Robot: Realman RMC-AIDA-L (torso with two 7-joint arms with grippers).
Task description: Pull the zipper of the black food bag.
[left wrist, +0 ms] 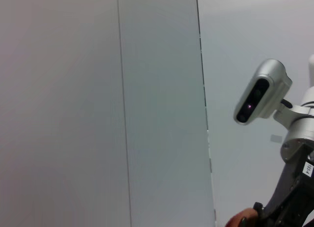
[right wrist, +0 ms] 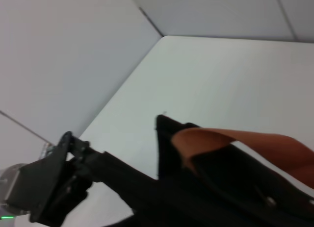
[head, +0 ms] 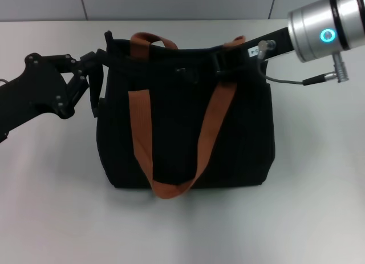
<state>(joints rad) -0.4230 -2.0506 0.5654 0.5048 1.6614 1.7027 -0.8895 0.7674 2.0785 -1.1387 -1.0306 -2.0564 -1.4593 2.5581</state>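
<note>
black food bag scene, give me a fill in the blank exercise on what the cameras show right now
1. The black food bag has two handle straps coloured ____.
2. The left gripper is at the bag's upper ____ corner in the head view.
3. The right gripper reaches over the bag's ____ edge.
4. The bag stands on a ____ table.

Missing words: orange; left; top; white

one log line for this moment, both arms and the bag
left end effector: at bag's left top corner | right end effector: at top edge | black food bag: upright on table
</note>
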